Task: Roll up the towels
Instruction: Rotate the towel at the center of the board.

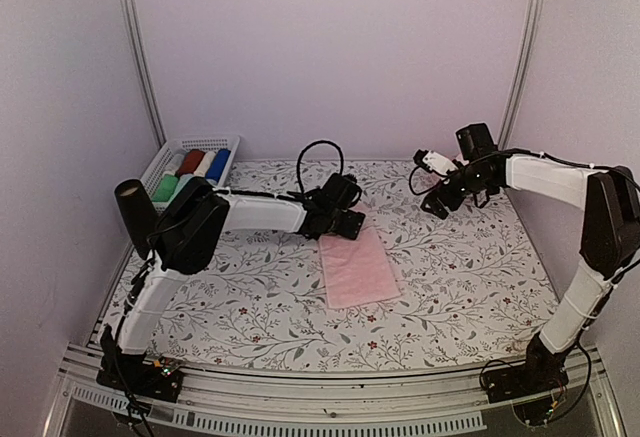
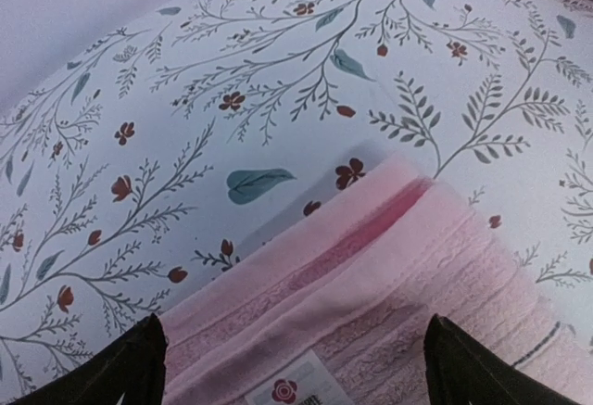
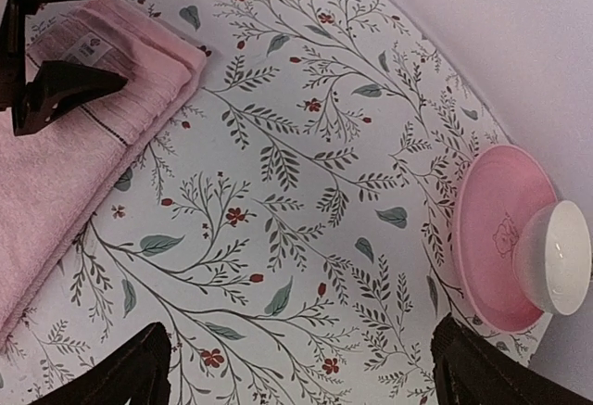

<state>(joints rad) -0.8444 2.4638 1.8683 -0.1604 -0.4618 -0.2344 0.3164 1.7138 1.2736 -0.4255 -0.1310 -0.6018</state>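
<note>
1. Pink towel (image 1: 358, 267) lies flat, unrolled, on the surface (image 1: 250, 297).
2. Left gripper (image 1: 345, 219), wide open and empty, straddles the towel's far end, likely to start rolling.
3. Right gripper (image 1: 440, 202), open and empty, hangs to the towel's right.

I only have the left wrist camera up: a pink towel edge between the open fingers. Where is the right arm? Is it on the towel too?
Observer: No. The right gripper hangs open over the table's far right, apart from the pink towel.
Operator: Is any of the towel rolled?
Observer: No. It lies flat in the middle of the table, with the left gripper at its far end.
Operator: Is anything near the right arm?
Observer: A pink saucer with a white cup on it, by the far right wall.
</note>
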